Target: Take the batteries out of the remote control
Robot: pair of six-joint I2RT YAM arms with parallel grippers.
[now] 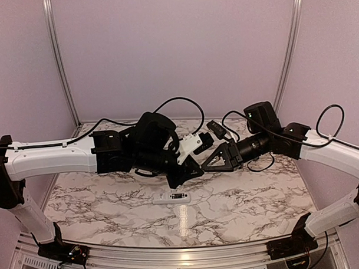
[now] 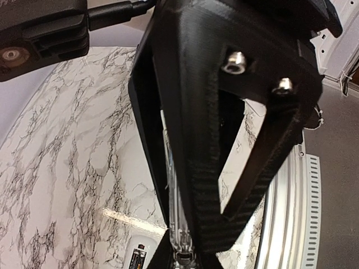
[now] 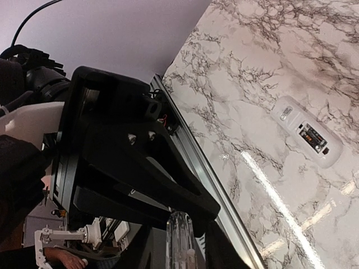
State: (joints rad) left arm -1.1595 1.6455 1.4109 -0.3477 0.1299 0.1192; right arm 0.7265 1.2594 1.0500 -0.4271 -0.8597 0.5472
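Note:
The white remote control [image 1: 171,197] lies flat on the marble table, back up, with its battery bay uncovered. Dark batteries [image 3: 313,137] sit in the bay of the remote control [image 3: 305,130], and one end of the remote control [image 2: 137,255] shows in the left wrist view. Above it both grippers meet tip to tip around a thin clear-grey stick [image 3: 182,238]. My left gripper [image 1: 194,169] is shut on the stick [image 2: 178,224]. My right gripper [image 1: 209,163] has the stick between its jaws with narrow gaps on both sides.
A small black device [image 1: 216,129] with cables sits on each arm's wrist. An aluminium rail [image 3: 224,193] runs along the near edge. Pale walls close in the back and sides.

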